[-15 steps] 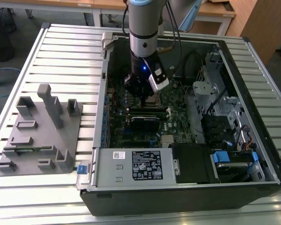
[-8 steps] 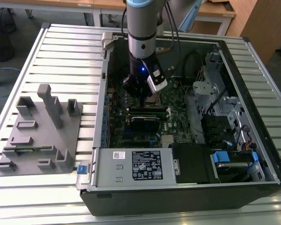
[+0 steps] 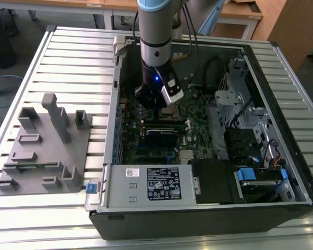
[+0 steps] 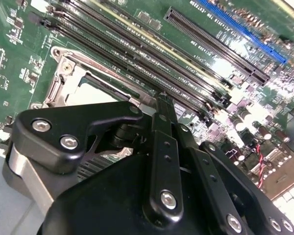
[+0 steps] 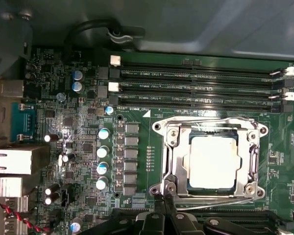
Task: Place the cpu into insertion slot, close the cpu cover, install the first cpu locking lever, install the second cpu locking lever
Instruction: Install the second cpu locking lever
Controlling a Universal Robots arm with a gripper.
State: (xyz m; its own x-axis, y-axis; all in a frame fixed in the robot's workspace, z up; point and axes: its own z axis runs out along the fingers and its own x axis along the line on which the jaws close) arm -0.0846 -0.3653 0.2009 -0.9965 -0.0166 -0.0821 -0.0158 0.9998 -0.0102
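Ribbed metal table | wooden desks behind | tool pinched shut, empty, at cpu cover

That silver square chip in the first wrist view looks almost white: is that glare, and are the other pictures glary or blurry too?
Yes, glare: in the first wrist view the square silver-grey metal cpu is washed out to near white by reflected light. In the second wrist view a bright patch bleaches the green motherboard, while the close black gripper looks sharp. In the exterior view the lighting is even, the dark computer case interior shadowed.
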